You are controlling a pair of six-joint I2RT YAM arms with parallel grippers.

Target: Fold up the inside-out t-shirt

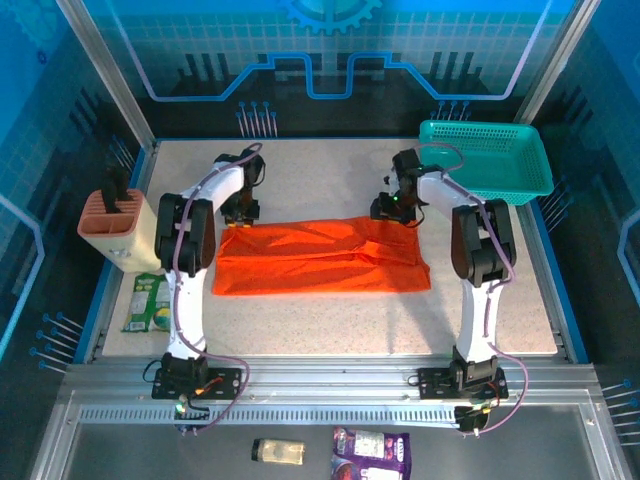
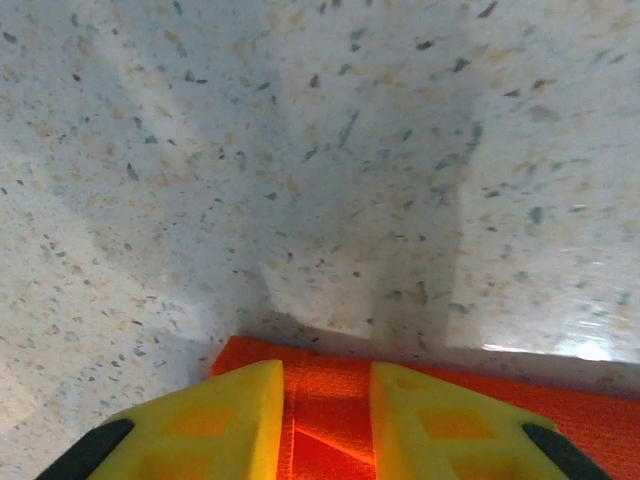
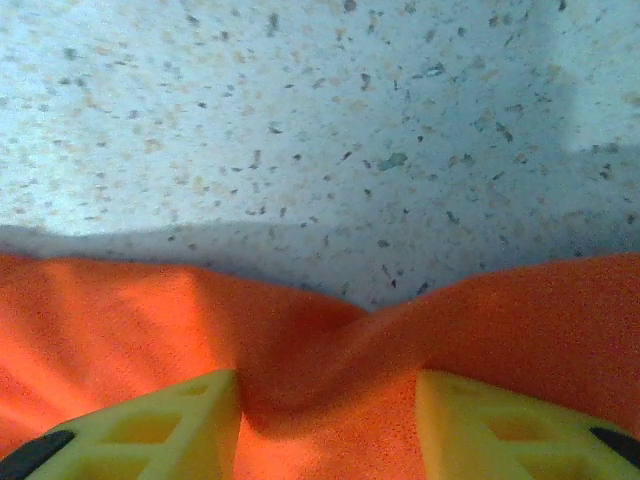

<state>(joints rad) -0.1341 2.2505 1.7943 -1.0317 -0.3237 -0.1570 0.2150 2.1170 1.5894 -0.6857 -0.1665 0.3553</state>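
The inside-out t-shirt (image 1: 320, 258) is being supported by the table (image 1: 330, 170), lying in its middle as a wide folded band. Its far corners are being straddled by the left gripper (image 1: 238, 215) and the right gripper (image 1: 395, 212). Both pairs of jaws are partly apart with cloth between them, and whether it is being clamped cannot be told.

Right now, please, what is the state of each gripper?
Left gripper: t-shirt edge between its fingers; grip cannot be told.
Right gripper: bunched t-shirt between its fingers; grip cannot be told.

The t-shirt (image 1: 320, 258) is plain bright orange, the basket (image 1: 487, 160) teal mesh, the table (image 1: 330, 320) speckled beige.
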